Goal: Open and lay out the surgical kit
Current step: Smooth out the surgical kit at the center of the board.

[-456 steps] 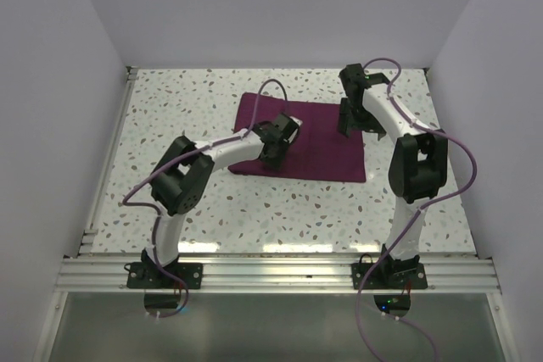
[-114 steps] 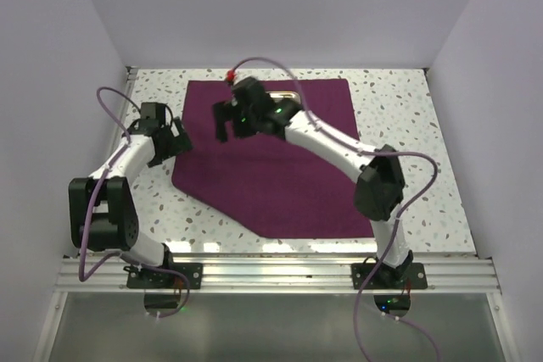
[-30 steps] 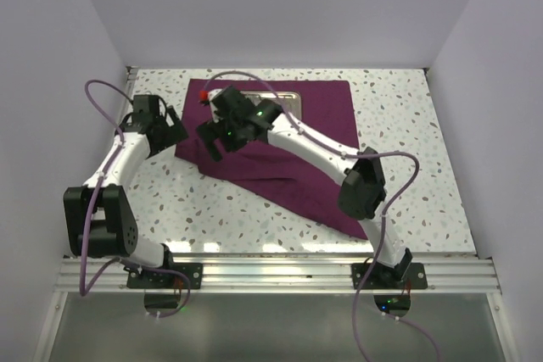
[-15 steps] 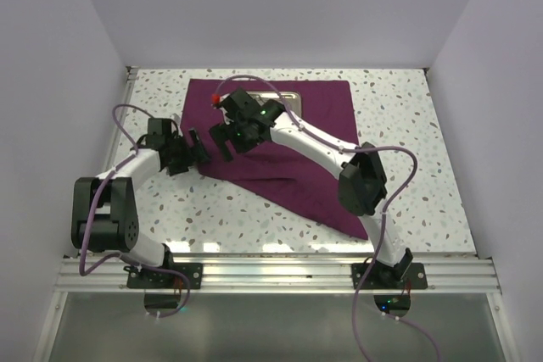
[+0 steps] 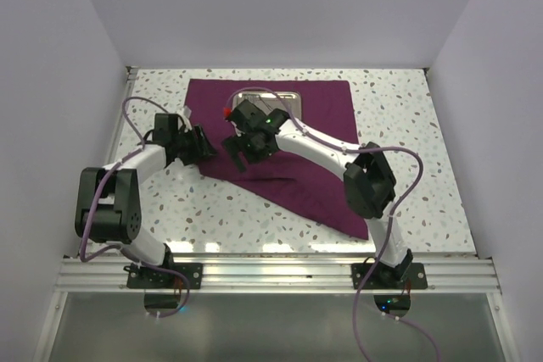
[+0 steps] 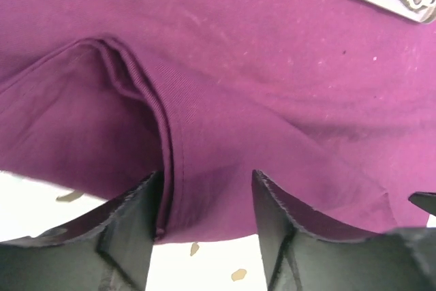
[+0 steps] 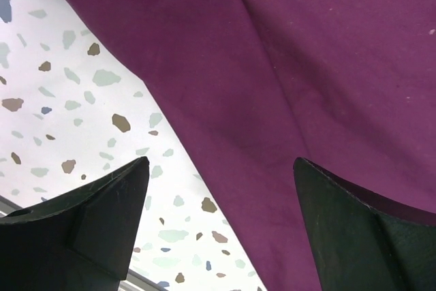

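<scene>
Maroon cloth wrap [image 5: 314, 125], steel tray [image 5: 267, 97] on its far edge; left gripper [image 6: 204, 175] half-open astride left folded hem, unclamped; right gripper [image 7: 219, 163] wide open, empty

No legible txt, labels, brands or nos. in any view — nothing readable.

Cloth wrap [image 5: 327, 120] lies on the table [image 5: 407, 167], over the centre and far half, with one corner reaching toward the near right. Steel tray [image 5: 286, 97] sits on the wrap, at the middle of its far edge. A fold [image 6: 146, 93] runs along the wrap's near-left side. Left gripper [image 5: 204, 146] stands at that fold, on the wrap's left margin. Right gripper [image 5: 235, 155] is over the wrap, just right of the left gripper and nearer than the tray.
</scene>
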Controlling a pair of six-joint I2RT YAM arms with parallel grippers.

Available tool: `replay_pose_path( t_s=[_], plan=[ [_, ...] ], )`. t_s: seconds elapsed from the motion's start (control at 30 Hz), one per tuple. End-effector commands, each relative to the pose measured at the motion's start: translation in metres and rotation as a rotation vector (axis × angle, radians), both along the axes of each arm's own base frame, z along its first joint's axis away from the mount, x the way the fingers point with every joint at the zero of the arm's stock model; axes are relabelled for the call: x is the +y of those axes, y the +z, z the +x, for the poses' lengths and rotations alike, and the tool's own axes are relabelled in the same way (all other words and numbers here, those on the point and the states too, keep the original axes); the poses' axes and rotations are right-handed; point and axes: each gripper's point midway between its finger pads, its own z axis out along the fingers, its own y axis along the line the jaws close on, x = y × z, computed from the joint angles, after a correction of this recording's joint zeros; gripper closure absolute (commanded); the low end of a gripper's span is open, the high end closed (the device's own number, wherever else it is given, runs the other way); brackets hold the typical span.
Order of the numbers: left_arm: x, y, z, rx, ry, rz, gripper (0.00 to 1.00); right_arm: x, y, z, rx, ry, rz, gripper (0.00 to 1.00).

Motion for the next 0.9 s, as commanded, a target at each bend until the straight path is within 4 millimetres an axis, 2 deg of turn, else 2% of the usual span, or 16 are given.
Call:
replay_pose_path(
  t_s=[0.0,0.2,0.23,0.3,0.33,0.4,0.5,0.57,0.63,0.67,0.7,0.73,0.77,0.8,0.83,0.87],
  plan=[
    [-0.01,0.025,0.022,-0.097,-0.053,-0.016,0.45,-0.003,0.039,0.013,-0.087,-0.038,0.073,0.1],
    [-0.009,0.046,0.018,-0.113,-0.059,-0.002,0.6,-0.007,0.04,0.016,-0.095,-0.061,0.065,0.11],
    [-0.008,0.05,0.018,-0.12,-0.06,0.007,0.68,-0.008,0.04,0.017,-0.096,-0.066,0.067,0.11],
    [-0.006,0.063,0.015,-0.131,-0.058,0.022,0.76,-0.009,0.041,0.017,-0.1,-0.073,0.064,0.12],
    [-0.003,0.066,0.015,-0.137,-0.054,0.041,0.87,-0.01,0.042,0.018,-0.104,-0.075,0.063,0.12],
    [0.002,0.081,0.012,-0.137,-0.05,0.066,0.98,-0.012,0.046,0.02,-0.118,-0.078,0.062,0.12],
    [0.008,0.098,0.002,-0.154,-0.054,0.107,1.0,-0.017,0.052,0.023,-0.129,-0.08,0.061,0.12],
    [0.009,0.109,-0.01,-0.173,-0.074,0.122,1.0,-0.022,0.055,0.022,-0.131,-0.08,0.056,0.13],
    [0.014,0.112,-0.027,-0.145,-0.08,0.149,1.0,-0.034,0.054,0.024,-0.138,-0.103,0.029,0.15],
    [0.017,0.113,-0.032,-0.128,-0.076,0.167,1.0,-0.04,0.06,0.024,-0.144,-0.126,0.031,0.16],
    [0.026,0.11,-0.038,-0.097,-0.053,0.211,1.0,-0.05,0.062,0.026,-0.147,-0.158,0.024,0.16],
    [0.034,0.102,-0.059,-0.016,-0.051,0.249,1.0,-0.061,0.057,0.024,-0.14,-0.186,-0.006,0.17],
    [0.041,0.101,-0.068,0.022,-0.032,0.283,1.0,-0.068,0.059,0.021,-0.132,-0.22,0.001,0.18],
    [0.048,0.097,-0.079,0.065,-0.015,0.316,1.0,-0.077,0.07,0.019,-0.142,-0.241,0.017,0.18],
    [0.056,0.094,-0.09,0.109,0.011,0.352,1.0,-0.087,0.066,0.011,-0.129,-0.261,0.004,0.18],
    [0.059,0.091,-0.11,0.167,0.011,0.36,1.0,-0.093,0.067,0.005,-0.127,-0.276,-0.002,0.18]
  ],
)
